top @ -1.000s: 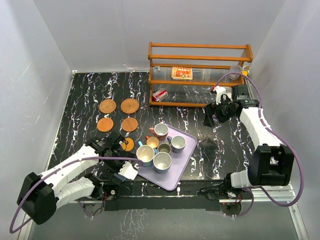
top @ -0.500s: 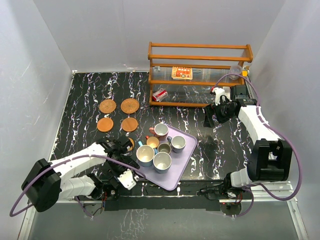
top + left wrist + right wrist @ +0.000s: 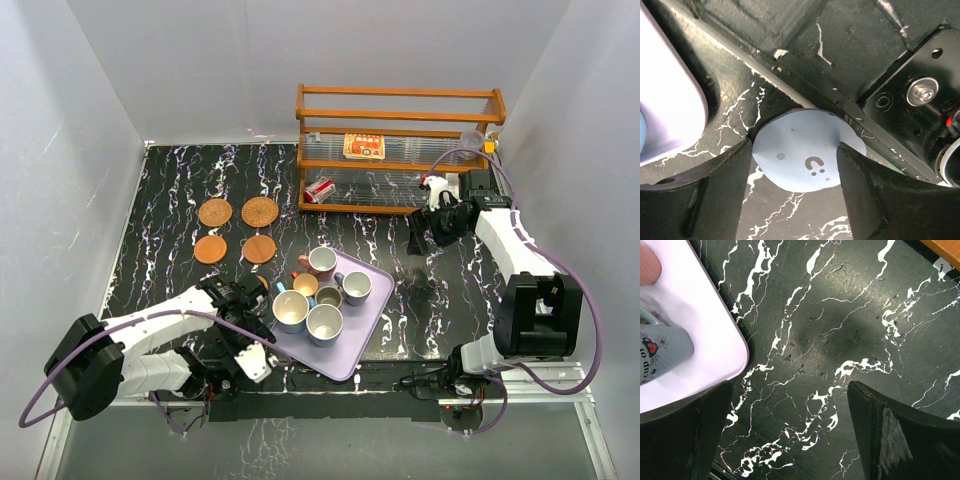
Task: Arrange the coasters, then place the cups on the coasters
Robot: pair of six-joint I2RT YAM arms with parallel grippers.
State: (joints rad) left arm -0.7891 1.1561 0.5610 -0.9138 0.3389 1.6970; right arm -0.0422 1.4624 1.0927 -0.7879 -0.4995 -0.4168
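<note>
The grey-blue coaster (image 3: 807, 150) lies flat on the black marble table near its front edge, beside the lilac tray (image 3: 670, 115). My left gripper (image 3: 795, 192) (image 3: 243, 303) is open, one finger on each side of the disc and close to its rim. Four brown and orange coasters (image 3: 259, 212) form a square at the left. A bit of the dotted orange coaster (image 3: 261, 284) shows beside the left gripper. Several cups (image 3: 324, 324) stand on the tray (image 3: 365, 340). My right gripper (image 3: 790, 432) (image 3: 416, 236) hangs open over bare table.
A wooden rack (image 3: 400, 140) at the back holds a printed packet (image 3: 363, 146) and a red-and-white can (image 3: 320, 190). Black metal mounting hardware (image 3: 920, 95) sits just past the table's front edge. The tray corner (image 3: 715, 340) and a blue-grey cup (image 3: 660, 352) lie left of the right gripper.
The left gripper has drawn in beside the tray's left edge and its jaws have narrowed around the grey-blue coaster. The right arm has barely shifted.
</note>
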